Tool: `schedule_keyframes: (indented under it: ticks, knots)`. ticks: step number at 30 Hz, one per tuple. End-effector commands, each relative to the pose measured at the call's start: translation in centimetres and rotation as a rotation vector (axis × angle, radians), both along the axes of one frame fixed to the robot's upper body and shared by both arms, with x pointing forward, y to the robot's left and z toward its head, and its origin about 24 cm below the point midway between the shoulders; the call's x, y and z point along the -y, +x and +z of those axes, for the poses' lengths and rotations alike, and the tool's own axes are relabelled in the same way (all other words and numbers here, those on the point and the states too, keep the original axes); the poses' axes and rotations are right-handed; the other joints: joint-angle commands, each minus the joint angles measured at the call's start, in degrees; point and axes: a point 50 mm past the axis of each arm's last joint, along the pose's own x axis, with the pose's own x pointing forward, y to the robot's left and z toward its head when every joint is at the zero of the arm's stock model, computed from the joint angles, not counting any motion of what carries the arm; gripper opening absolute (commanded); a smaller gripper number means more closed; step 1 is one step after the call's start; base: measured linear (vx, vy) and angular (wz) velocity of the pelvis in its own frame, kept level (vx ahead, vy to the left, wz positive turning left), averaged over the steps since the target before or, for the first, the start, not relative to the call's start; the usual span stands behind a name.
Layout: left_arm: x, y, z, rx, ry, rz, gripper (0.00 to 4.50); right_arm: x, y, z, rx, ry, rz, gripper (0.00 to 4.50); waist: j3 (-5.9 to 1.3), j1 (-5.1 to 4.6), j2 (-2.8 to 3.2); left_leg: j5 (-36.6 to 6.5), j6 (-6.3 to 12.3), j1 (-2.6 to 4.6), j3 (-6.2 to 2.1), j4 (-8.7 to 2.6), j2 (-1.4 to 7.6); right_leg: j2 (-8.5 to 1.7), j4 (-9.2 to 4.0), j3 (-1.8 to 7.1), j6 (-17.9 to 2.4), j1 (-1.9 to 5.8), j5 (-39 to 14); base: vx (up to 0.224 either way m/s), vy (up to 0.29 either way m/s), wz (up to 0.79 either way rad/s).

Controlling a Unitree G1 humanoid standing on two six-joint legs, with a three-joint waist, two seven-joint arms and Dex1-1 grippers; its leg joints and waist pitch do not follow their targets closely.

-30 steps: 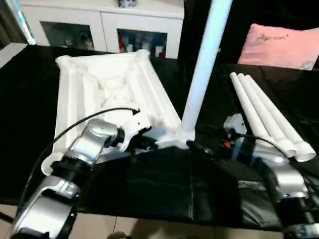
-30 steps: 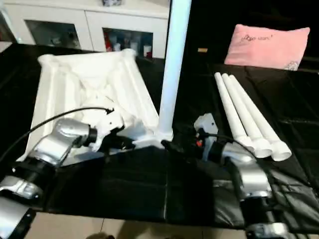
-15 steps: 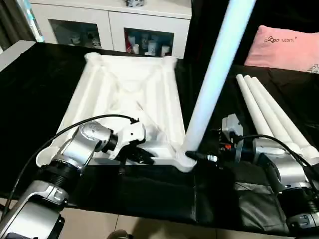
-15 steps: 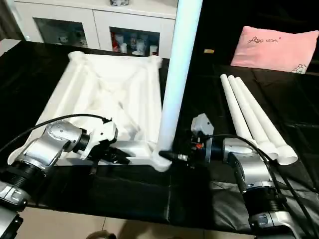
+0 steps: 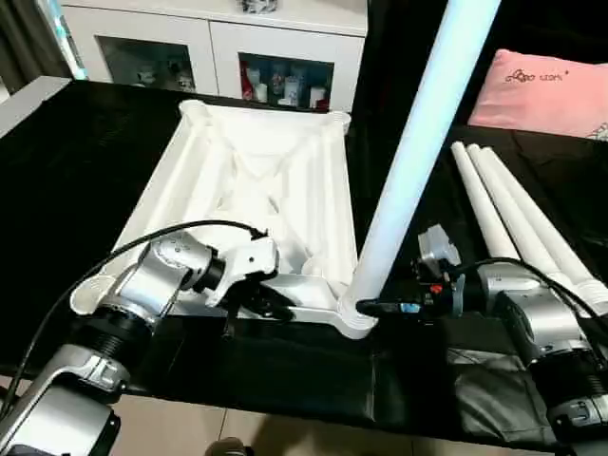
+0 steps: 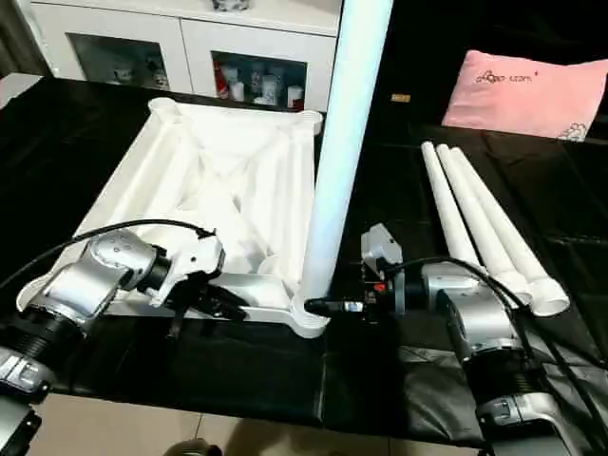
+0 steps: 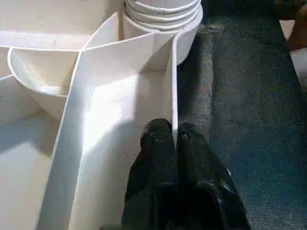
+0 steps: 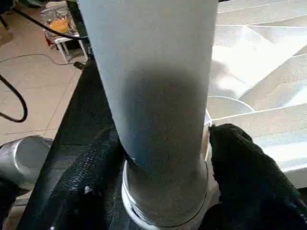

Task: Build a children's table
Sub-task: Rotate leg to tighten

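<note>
The white tabletop [image 5: 256, 180] lies upside down on the black table, ribbed underside up. One white leg [image 5: 408, 161] stands upright in its near right corner socket [image 5: 356, 318], leaning slightly right. My right gripper [image 5: 375, 307] is shut on this leg's base, with one black finger [image 8: 91, 167] on each side of the tube. My left gripper [image 5: 271, 302] is shut on the tabletop's thin near rim [image 7: 173, 96], just left of that socket, and its fingers [image 7: 156, 158] pinch the wall.
Three loose white legs [image 5: 513, 214] lie side by side on the black table [image 5: 57, 171] to the right. A pink pillow [image 5: 541, 90] sits at the back right. A white cabinet with glass doors [image 5: 209, 47] stands behind the table. A dark cloth [image 5: 285, 370] covers the near edge.
The camera view has shifted, so the whole scene sits differently. My right gripper's fingers have come in against the upright leg's base. The left gripper stays on the near rim.
</note>
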Motion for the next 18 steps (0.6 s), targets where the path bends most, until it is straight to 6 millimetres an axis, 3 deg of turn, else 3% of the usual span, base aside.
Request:
schedule_keyframes:
  ticks: [1, 7, 14, 17, 18]
  knots:
    - [0.9, -0.5, 0.4, 0.000, -0.010, -0.095, 0.00, -0.1, 0.3, 0.5, 0.015, -0.006, 0.015, 2.54, -4.29, -0.21, 0.13, -6.5, 4.06, 0.71, -0.67, -3.40, 3.38, -5.25, -3.58, 3.02, -13.8, 3.05, -5.7, 0.000, 0.000, 0.00]
    - [0.9, -0.6, 0.4, -0.004, -0.006, -0.102, 0.00, -0.2, 0.3, 0.2, 0.016, -0.016, 0.034, 2.05, -4.30, -0.19, 0.18, -6.7, 3.79, 0.74, -0.67, -3.38, 3.35, -5.26, -3.58, 3.06, -13.7, 3.03, -6.0, 0.000, 0.000, 0.00]
    - [0.8, -0.3, 0.0, -0.013, 0.006, -0.034, 0.00, -0.3, -0.1, 0.0, -0.011, 0.009, 0.033, 1.96, -4.33, -0.20, 0.16, -6.4, 4.08, 0.76, -0.66, -3.33, 3.35, -5.21, -3.49, 3.01, -14.1, 3.06, -5.1, 0.000, 0.000, 0.00]
    - [1.2, 1.1, -0.1, 0.010, -0.024, 0.176, 0.00, -0.5, 0.5, -1.0, -0.050, 0.020, -0.166, 1.95, -4.17, -0.10, 0.09, -7.0, 3.72, 0.81, -0.67, -3.38, 3.35, -5.29, -3.71, 3.02, -13.9, 2.96, -6.8, 0.000, 0.000, 0.00]
    - [1.2, 1.1, -0.1, 0.010, -0.024, 0.176, 0.00, -0.5, 0.5, -1.0, -0.050, 0.020, -0.166, 1.95, -4.09, -0.36, 0.05, -7.7, 2.97, 0.82, -0.81, -3.53, 3.28, -5.31, -3.89, 2.99, -13.5, 2.93, -8.7, 0.000, 0.000, 0.00]
